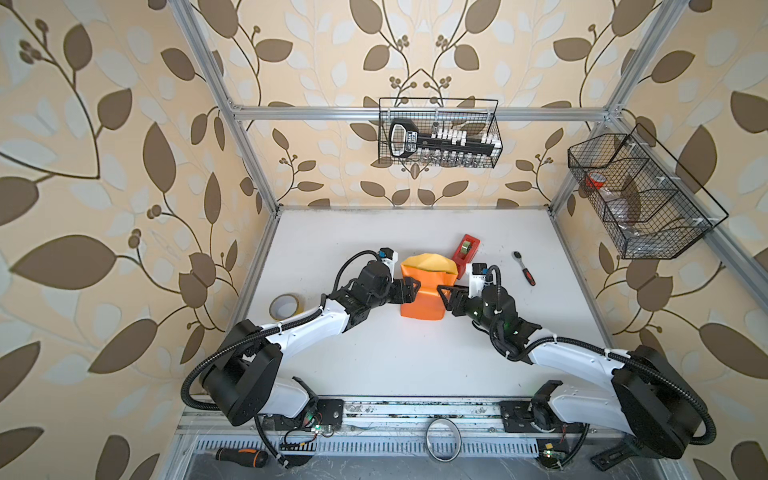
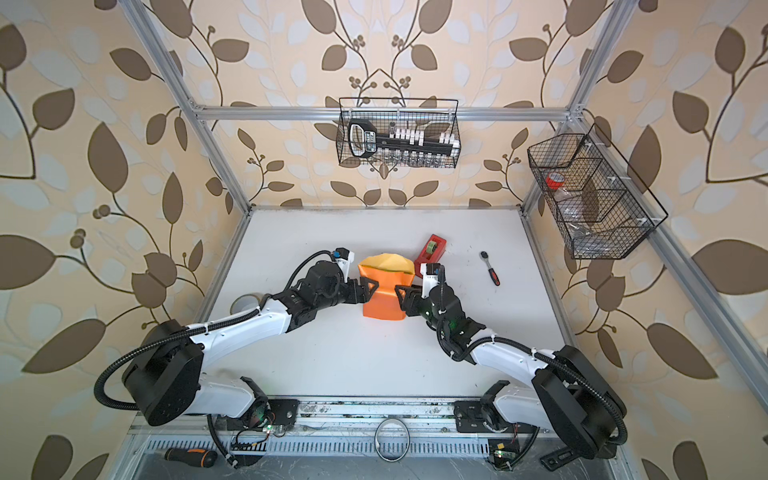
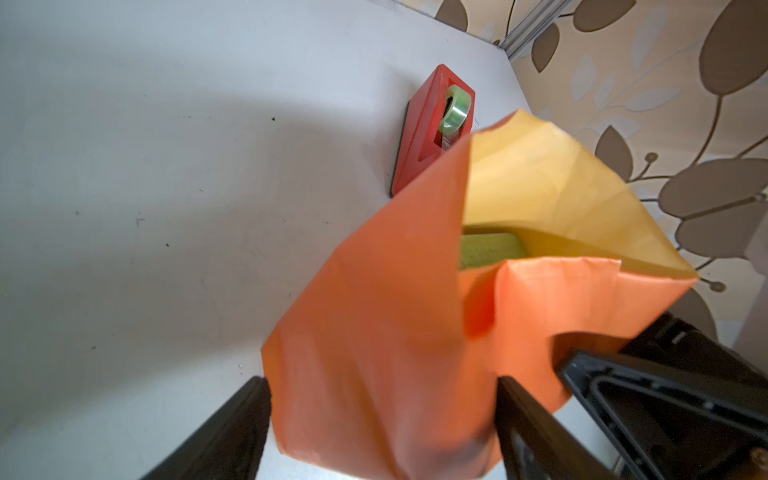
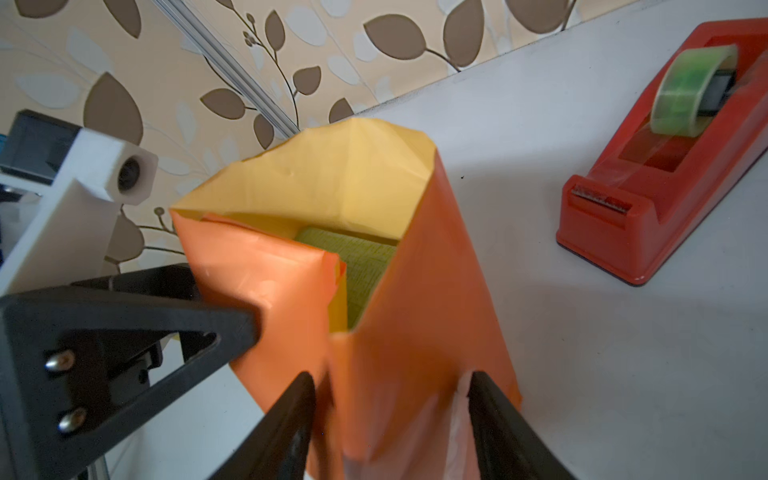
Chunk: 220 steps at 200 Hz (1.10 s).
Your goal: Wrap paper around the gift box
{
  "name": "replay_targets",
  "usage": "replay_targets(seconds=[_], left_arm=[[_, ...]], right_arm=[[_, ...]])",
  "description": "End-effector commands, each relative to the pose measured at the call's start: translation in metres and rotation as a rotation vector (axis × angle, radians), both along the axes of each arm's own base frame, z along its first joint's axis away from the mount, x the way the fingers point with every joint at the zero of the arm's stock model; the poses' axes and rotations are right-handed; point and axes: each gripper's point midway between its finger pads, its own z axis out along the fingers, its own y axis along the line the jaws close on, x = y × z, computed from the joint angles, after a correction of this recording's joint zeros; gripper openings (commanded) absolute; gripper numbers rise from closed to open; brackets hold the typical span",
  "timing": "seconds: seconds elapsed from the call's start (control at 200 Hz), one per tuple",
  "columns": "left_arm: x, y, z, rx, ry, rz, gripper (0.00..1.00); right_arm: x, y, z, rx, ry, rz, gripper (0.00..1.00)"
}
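paper (image 1: 419,309) is folded into a loose sleeve round the gift box (image 4: 361,266). It sits mid-desk (image 1: 374,357) between the two arms, orange side out, pale yellow side in. The far end of the sleeve gapes open with the yellow flap standing up. The green box shows only through that mouth in both wrist views; in both top views the paper hides it.

left end effector (image 3: 382,382): jaws set wide, straddling the left side of the sleeve. Paper fills the gap, with a finger (image 3: 249,424) against it on each side, so it's pinching the paper. That part of the frame is blurred.

right end effector (image 4: 390,374): same from the right side, a fold of the paper pinched between its fingers. There's a pale streak by one finger; can't tell if it's glare or a sliver of gap.

In both top views the two end effectors face each other across the middle of the sleeve, tips near but apart.

red tape dispenser (image 1: 466,249) sits just beside the far right corner of the paper, not touching. ratchet (image 1: 524,268) lies further right, well apart. roll of tape (image 1: 284,306) lies on the desk, left of the left arm.
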Motion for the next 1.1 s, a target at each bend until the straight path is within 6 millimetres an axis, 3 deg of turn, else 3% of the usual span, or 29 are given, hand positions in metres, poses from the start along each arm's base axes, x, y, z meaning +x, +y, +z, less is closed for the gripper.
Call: replay_targets(seconds=[0.0, 0.16, 0.245, 0.395, 0.535, 0.56, 0.735, 0.93, 1.095], left_arm=[[0.008, 0.007, -0.001, 0.062, -0.03, 0.029, 0.83], [0.002, 0.004, -0.007, 0.03, -0.022, 0.008, 0.82], [0.002, 0.001, -0.005, 0.023, -0.022, 0.001, 0.83], [0.014, 0.005, 0.01, 0.045, -0.05, 0.045, 0.86], [0.028, 0.006, 0.022, 0.075, -0.074, 0.067, 0.87], [0.031, 0.005, 0.01, 0.102, -0.051, 0.067, 0.86], [0.041, 0.007, -0.005, 0.168, -0.034, 0.078, 0.75], [0.033, 0.019, -0.018, 0.203, -0.039, 0.091, 0.59], [0.023, 0.018, -0.025, 0.171, -0.019, 0.077, 0.59]], right_arm=[[0.003, -0.007, -0.005, -0.102, 0.017, -0.016, 0.65], [0.023, -0.012, -0.004, -0.129, 0.044, -0.056, 0.69], [0.029, -0.014, -0.013, -0.165, 0.072, -0.059, 0.68], [0.024, -0.015, -0.034, -0.199, 0.114, -0.044, 0.63], [0.019, -0.015, -0.04, -0.203, 0.122, -0.024, 0.61], [0.018, -0.014, -0.041, -0.205, 0.121, -0.02, 0.61], [0.019, -0.011, -0.038, -0.207, 0.111, 0.005, 0.6], [0.028, -0.008, -0.021, -0.231, 0.092, 0.009, 0.63], [0.037, -0.005, -0.017, -0.277, 0.109, 0.01, 0.63]])
